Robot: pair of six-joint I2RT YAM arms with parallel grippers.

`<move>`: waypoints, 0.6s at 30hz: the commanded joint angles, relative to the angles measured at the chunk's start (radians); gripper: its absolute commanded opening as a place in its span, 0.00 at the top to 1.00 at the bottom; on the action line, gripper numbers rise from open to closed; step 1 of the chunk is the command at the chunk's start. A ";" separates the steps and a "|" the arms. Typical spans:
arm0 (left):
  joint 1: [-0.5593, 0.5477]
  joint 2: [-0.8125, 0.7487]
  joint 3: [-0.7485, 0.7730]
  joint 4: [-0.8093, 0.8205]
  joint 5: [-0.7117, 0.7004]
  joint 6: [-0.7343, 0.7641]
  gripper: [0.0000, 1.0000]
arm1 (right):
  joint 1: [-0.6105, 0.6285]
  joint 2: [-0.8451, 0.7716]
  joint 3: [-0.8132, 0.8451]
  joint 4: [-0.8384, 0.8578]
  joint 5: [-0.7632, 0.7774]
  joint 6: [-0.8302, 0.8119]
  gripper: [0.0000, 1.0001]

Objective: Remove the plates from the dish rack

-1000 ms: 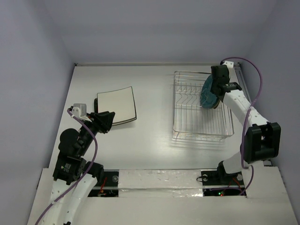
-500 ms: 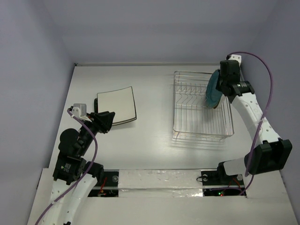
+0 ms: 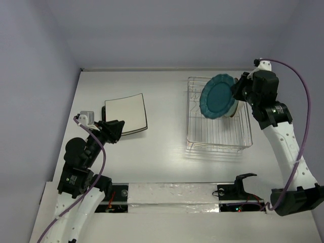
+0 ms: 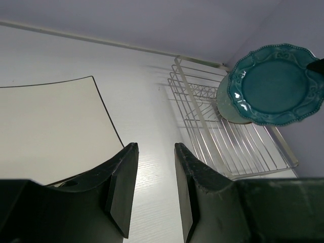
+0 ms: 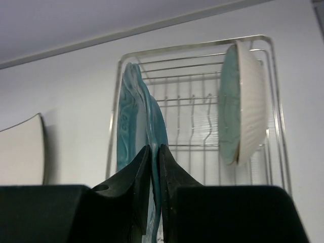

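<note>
The plates are split. A round teal plate (image 3: 218, 96) hangs tilted above the dish rack (image 3: 212, 132) by the right edge of the table (image 3: 162, 101), its rim pinched in the right tool (image 5: 153, 157). The hold is thin and on the edge only. A quick swing could let the plate twist or slip onto the wires, or knock the pale round plate (image 5: 243, 104) standing upright in the rack, the only thing in it. A square cream plate (image 3: 125, 114) lies flat near the left edge. The left tool (image 4: 155, 149) hovers spread just beside it, holding nothing.
</note>
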 commanded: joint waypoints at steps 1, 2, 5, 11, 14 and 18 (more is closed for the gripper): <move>-0.003 0.012 0.004 0.042 0.000 0.002 0.68 | 0.001 -0.073 -0.009 0.242 -0.215 0.096 1.00; -0.003 0.013 0.004 0.044 0.000 0.002 0.68 | 0.001 -0.096 -0.024 0.263 -0.264 0.134 1.00; -0.003 0.013 0.004 0.042 0.000 0.002 0.68 | 0.013 -0.136 -0.117 0.369 -0.427 0.221 1.00; 0.015 0.021 0.004 0.046 0.004 0.005 0.68 | 0.158 -0.153 -0.306 0.556 -0.533 0.333 1.00; 0.024 0.024 0.006 0.045 0.006 0.005 0.68 | 0.253 -0.116 -0.357 0.645 -0.529 0.389 1.00; 0.034 0.027 0.006 0.045 0.003 0.005 0.68 | 0.442 -0.020 -0.408 0.757 -0.506 0.438 1.00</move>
